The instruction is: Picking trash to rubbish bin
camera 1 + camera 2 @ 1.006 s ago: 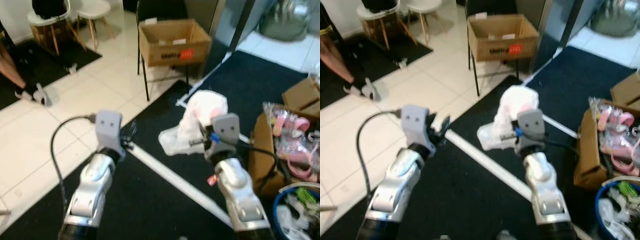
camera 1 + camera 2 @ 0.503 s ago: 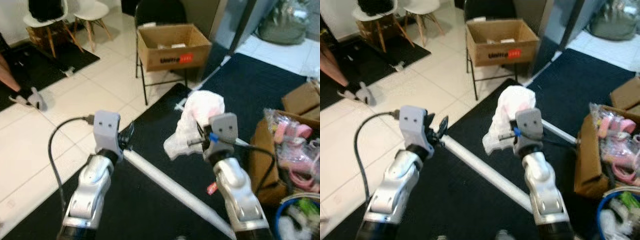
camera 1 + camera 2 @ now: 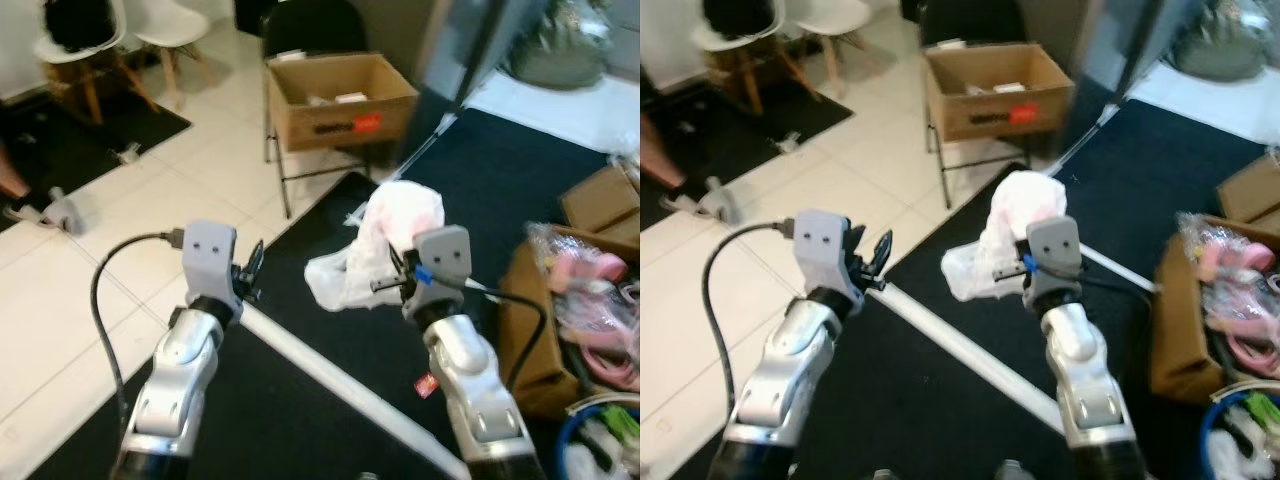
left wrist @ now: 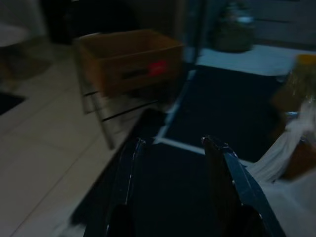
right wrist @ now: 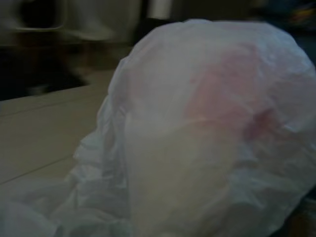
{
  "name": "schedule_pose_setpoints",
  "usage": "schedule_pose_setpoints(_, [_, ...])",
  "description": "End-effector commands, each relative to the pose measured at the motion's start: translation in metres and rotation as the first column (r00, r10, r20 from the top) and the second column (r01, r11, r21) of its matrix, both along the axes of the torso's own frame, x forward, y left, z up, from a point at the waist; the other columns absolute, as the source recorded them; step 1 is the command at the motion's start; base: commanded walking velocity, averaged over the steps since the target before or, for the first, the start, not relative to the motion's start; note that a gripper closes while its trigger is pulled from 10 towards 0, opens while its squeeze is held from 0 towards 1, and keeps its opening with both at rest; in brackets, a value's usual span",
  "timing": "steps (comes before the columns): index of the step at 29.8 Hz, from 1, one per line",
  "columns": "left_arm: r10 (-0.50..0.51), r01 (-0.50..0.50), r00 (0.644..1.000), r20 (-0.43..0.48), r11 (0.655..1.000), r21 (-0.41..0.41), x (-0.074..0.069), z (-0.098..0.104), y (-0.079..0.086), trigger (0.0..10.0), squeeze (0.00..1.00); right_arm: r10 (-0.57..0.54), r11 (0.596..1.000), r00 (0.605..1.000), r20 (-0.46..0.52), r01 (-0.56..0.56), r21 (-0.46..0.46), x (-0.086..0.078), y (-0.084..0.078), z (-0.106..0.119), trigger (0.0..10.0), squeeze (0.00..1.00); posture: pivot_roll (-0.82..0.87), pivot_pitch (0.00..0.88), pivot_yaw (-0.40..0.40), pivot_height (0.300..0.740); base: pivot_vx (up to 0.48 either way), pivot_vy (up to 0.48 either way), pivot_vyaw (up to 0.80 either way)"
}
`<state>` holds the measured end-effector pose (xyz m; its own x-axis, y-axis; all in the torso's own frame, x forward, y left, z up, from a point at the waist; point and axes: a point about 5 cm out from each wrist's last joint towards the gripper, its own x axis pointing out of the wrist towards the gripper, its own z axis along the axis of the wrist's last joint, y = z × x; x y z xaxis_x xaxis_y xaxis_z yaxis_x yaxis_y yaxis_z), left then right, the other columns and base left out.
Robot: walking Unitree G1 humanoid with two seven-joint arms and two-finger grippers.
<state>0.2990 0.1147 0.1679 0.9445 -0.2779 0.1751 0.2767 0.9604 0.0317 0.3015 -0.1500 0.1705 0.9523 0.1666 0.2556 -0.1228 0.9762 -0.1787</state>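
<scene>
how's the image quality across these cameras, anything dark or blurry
Left eye view: daylit, with the cardboard box slightly motion-smeared. Left wrist view: very dark, left claw a silhouette. Right wrist view: soft focus, the white plastic bag close against the lens.

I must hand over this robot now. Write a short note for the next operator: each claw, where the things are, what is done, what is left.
Right claw: holds up a white plastic bag with something pink inside, lifted over the black mat.
Left claw: open, holding nothing, raised at the mat's edge near the white tiles.
Blue bin: at the robot's right, low in the head views, already with trash in it, beside a brown box of pink things.
Done: the bag is picked up.
Left: bring the bag right to the blue bin and let it go there.
</scene>
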Motion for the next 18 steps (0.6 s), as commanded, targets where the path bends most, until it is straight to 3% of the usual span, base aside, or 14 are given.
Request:
schedule_pose_setpoints(1, [0.025,-0.025,1.0,-0.016,1.0,0.011,-0.0013,-0.0049,0.0066,10.0,0.0,0.021,1.0,1.0,-0.02,-0.021,0.012,-0.0014,0.0068,-0.0045,10.0,0.0,-0.01,0.153,-0.014,0.74,0.304,0.0,0.0])
schedule_pose_setpoints(18, [0.025,-0.025,1.0,-0.015,1.0,0.014,-0.0015,-0.0048,0.0065,10.0,0.0,0.02,1.0,1.0,-0.016,-0.02,0.005,-0.0014,0.0063,-0.004,10.0,0.0,-0.01,0.159,-0.017,0.74,0.3,0.0,0.0])
